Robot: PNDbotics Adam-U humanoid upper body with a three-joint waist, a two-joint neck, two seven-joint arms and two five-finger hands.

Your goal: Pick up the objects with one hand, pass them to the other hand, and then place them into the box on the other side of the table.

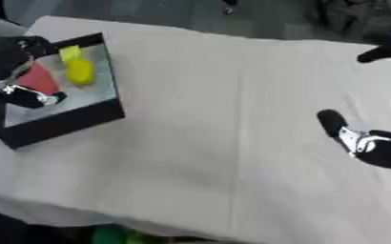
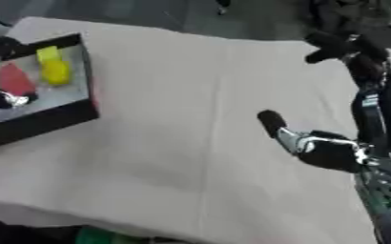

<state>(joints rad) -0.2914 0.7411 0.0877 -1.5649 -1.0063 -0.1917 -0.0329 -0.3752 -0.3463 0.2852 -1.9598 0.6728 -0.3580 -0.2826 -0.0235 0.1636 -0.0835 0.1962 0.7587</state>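
1. Broadly, the table (image 1: pixel 232 119), under a pale cloth, fills both views, and no loose objects show on the bare cloth between the two hands.
2. Next in size, the box (image 1: pixel 61 119), black-walled with a shiny floor, sits at the table's left side; two yellow objects (image 1: pixel 78 69) already lie inside it near the far wall.
3. Over the box, the left hand (image 1: pixel 15 57) is open and has let go of a red object (image 1: pixel 38 78); the red object is below its fingers and within the box's outline, but whether it rests on the floor or is just above it cannot be told.
4. On the other side, the right hand (image 2: pixel 315 145) hovers over the cloth, well apart from the box, its fingers seemingly relaxed, one pointing toward the table's middle, holding nothing.
5. By my judgement the task is far along: two objects are placed, the red one has already been let go, and nothing more to pick up is in sight.
6. Hard to make out: the left hand is cut off by the left edge, so its open fingers are partly hidden; the dark shape at the far right edge in the left eye view is unclear.
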